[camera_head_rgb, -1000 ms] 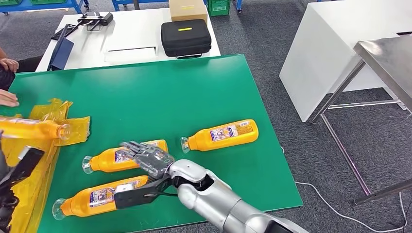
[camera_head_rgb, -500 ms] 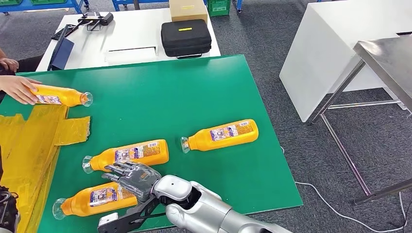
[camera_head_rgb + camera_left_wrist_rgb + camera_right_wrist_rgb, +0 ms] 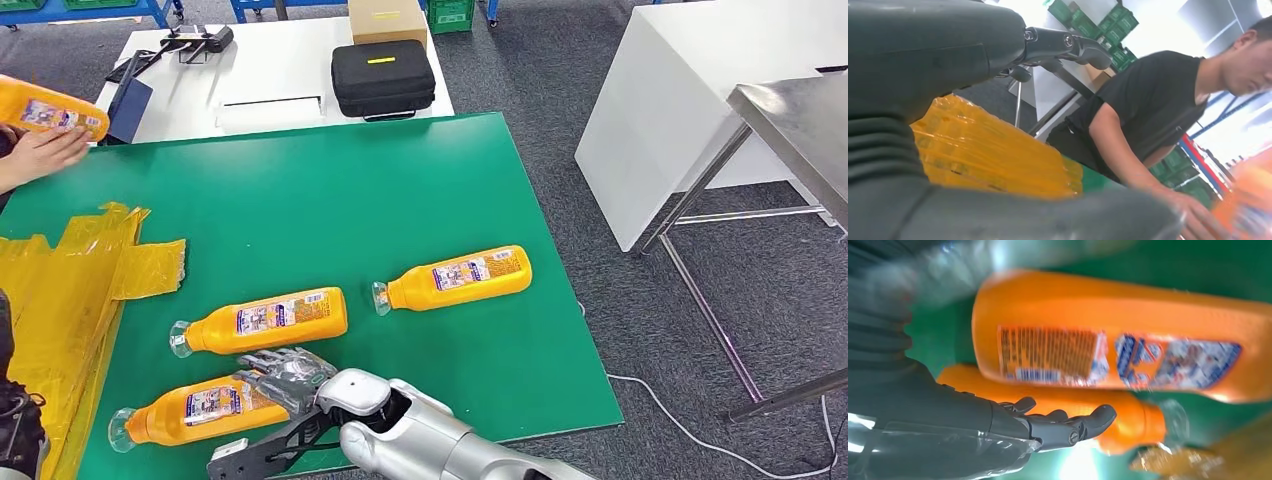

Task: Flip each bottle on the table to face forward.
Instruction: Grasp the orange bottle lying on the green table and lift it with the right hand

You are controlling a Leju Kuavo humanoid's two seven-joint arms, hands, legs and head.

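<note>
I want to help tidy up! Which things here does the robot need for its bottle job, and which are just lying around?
For the job:
- nearest bottle, under the right hand
- middle bottle
- far-right bottle
- bottle in a person's hand

Just lying about:
- yellow plastic wrap
- black case
- cardboard box
- white table

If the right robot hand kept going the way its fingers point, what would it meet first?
Most likely the nearest bottle: the right robot hand points left across the green table, fingers spread above that bottle's base end. Whether they already touch is unclear.
</note>
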